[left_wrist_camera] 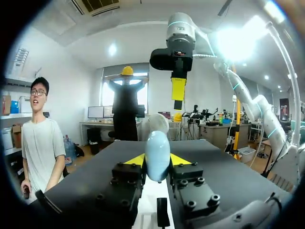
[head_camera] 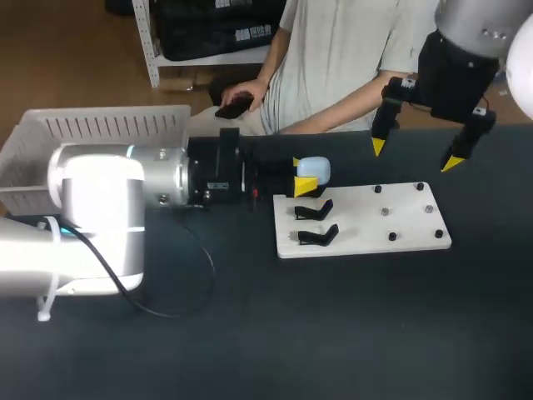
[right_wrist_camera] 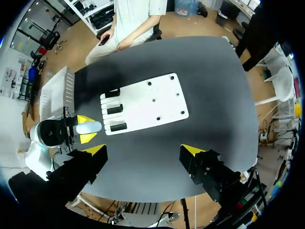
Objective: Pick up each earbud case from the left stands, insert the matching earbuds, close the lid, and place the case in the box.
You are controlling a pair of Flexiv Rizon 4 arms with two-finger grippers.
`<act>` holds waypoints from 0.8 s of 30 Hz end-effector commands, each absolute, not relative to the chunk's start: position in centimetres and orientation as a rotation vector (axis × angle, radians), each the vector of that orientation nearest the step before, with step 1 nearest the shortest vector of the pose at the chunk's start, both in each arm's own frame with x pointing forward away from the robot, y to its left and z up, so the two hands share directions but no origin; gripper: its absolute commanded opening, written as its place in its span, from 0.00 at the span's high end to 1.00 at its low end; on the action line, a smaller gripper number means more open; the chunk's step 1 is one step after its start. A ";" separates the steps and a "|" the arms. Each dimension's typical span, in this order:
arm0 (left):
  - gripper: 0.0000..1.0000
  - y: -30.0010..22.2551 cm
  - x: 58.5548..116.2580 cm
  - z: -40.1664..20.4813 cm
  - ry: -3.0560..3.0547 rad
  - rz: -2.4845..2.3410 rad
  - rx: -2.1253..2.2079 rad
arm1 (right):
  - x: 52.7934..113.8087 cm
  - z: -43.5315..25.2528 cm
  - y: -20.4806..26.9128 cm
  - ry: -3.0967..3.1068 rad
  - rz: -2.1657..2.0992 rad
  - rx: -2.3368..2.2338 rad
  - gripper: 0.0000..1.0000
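While the pale blue earbud case (head_camera: pixel 315 168) is clamped between the yellow tips of the left gripper (head_camera: pixel 305 177) at the ten o'clock corner of the white board (head_camera: pixel 400 225), the right gripper (head_camera: pixel 415 155) is held wide open at the board's one o'clock.

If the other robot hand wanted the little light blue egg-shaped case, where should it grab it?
Probably the free rounded end of the light blue egg-shaped case, coming from the flat white board side. The left gripper pinches the other half between its yellow tips, so only that end pokes out.
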State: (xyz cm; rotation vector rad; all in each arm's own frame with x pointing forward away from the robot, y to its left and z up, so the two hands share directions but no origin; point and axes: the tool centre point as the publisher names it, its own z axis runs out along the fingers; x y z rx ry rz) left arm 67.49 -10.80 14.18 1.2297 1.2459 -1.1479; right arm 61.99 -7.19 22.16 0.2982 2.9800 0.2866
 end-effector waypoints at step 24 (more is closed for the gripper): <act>1.00 14.5 77.5 18.5 1.650 -0.659 0.747 | 61.4 22.0 -7.5 2.885 0.289 0.305 0.00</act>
